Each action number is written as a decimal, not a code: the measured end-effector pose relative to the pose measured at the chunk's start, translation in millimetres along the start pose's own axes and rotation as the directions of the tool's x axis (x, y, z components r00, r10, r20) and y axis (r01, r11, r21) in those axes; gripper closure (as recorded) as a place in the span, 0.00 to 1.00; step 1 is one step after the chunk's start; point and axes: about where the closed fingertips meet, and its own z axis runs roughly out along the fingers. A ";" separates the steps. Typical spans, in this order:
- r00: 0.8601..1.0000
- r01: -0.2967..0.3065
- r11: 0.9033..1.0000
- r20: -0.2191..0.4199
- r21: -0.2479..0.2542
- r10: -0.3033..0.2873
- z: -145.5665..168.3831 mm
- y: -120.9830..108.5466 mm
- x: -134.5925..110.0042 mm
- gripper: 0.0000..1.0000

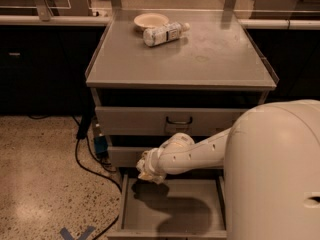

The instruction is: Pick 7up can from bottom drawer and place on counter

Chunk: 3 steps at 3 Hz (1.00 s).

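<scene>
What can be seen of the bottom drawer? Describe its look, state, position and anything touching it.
The bottom drawer, lowest of three, stands pulled out. It looks like grey metal: a shallow, wide tray with thin side walls and a plain floor crossed by the shadow of the arm. No can shows in the visible part; its right side is hidden behind the robot's white body. The hand hangs over its back left corner; contact cannot be judged.

The counter [215,64] carried a pale bowl [151,20] and, just beside it, a clear bottle [165,34] on its side. The gripper [146,173] hung over the bottom drawer [170,216].
</scene>
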 end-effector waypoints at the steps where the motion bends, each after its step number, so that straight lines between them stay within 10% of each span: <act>1: 0.997 0.072 0.997 -0.042 0.025 -0.071 -39.9 -8.4 -26.6 1.00; 3: 0.952 0.280 0.947 -0.175 0.157 -0.252 -155.2 -52.6 -122.6 1.00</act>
